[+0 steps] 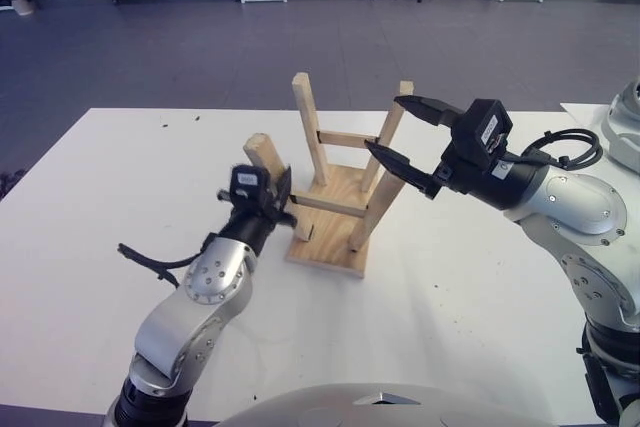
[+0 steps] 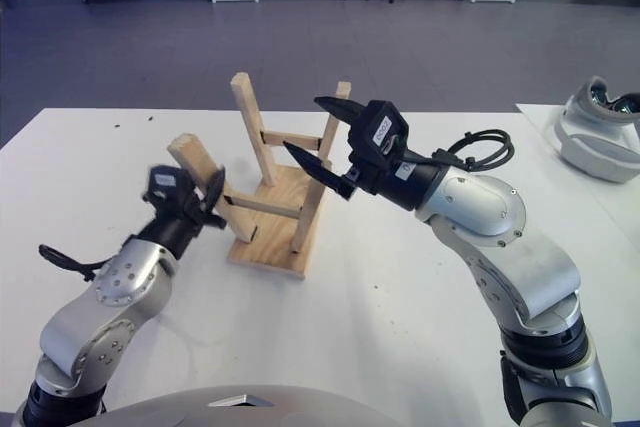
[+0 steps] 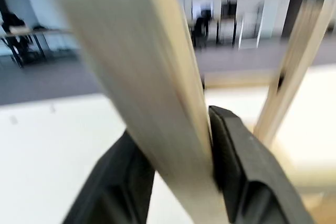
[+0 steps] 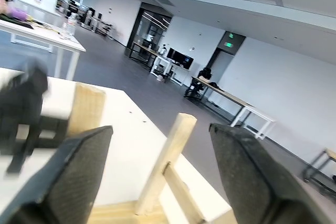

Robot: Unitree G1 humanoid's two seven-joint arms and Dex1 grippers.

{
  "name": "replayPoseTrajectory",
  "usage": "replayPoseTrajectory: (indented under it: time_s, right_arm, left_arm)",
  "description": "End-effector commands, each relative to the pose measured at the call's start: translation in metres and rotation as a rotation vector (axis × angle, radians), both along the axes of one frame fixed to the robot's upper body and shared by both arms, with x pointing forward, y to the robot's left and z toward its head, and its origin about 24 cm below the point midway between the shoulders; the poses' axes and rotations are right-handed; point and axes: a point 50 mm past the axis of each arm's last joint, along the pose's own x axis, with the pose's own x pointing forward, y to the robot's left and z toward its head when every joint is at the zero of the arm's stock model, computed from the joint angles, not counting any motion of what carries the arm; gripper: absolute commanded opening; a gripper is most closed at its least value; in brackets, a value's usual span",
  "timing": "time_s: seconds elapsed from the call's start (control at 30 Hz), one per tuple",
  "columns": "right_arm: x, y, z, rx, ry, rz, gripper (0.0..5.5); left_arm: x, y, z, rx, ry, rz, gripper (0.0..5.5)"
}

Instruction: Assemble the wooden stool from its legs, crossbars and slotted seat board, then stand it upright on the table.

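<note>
The pale wooden stool (image 1: 345, 209) rests inverted on the white tabletop (image 1: 100, 207). Its flat seat board (image 1: 322, 247) lies down and the long axes of its four square legs (image 1: 310, 127) point upward, slightly splayed. The left claw (image 1: 268, 202) clamps the nearest leg (image 1: 262, 154). The right claw (image 1: 383, 123) is spread wide at the upper part of the leg beside it; contact cannot be determined.
</note>
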Motion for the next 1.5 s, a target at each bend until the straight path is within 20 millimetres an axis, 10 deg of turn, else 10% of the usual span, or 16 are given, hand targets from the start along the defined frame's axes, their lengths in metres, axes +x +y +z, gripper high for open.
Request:
replayPoseTrajectory:
  time_s: [0.03, 0.57, 0.73, 0.93, 1.03, 1.27, 1.5]
  right_arm:
    - [0.001, 0.003, -0.003, 0.0, 0.003, -0.023, 3.4]
    - [0.017, -0.026, -0.009, -0.054, -0.037, -0.234, 3.4]
    - [0.021, -0.047, -0.002, -0.036, -0.063, -0.318, 3.4]
    - [0.02, -0.048, 0.035, 0.245, -0.108, -0.203, 3.4]
    - [0.031, -0.056, 0.032, 0.376, -0.01, -0.188, 3.4]
    - [0.037, -0.042, -0.078, 0.249, 0.484, -0.266, 3.4]
    - [0.038, -0.041, 0.015, 0.516, 0.126, -0.11, 3.4]
  left_arm:
    - [0.001, -0.002, 0.004, -0.091, 0.003, -0.052, 2.37]
    - [-0.006, -0.016, 0.065, -0.751, -0.033, -0.397, 4.57]
    - [-0.011, -0.005, 0.095, -0.729, -0.079, -0.539, 4.57]
    - [0.033, 0.018, 0.149, -0.515, -0.283, -0.555, 4.57]
    - [0.046, -0.001, 0.129, -0.398, -0.197, -0.621, 4.57]
    - [0.052, -0.014, 0.004, -0.205, 0.166, -0.582, 4.57]
    - [0.068, -0.008, 0.125, -0.438, -0.253, -0.666, 4.57]
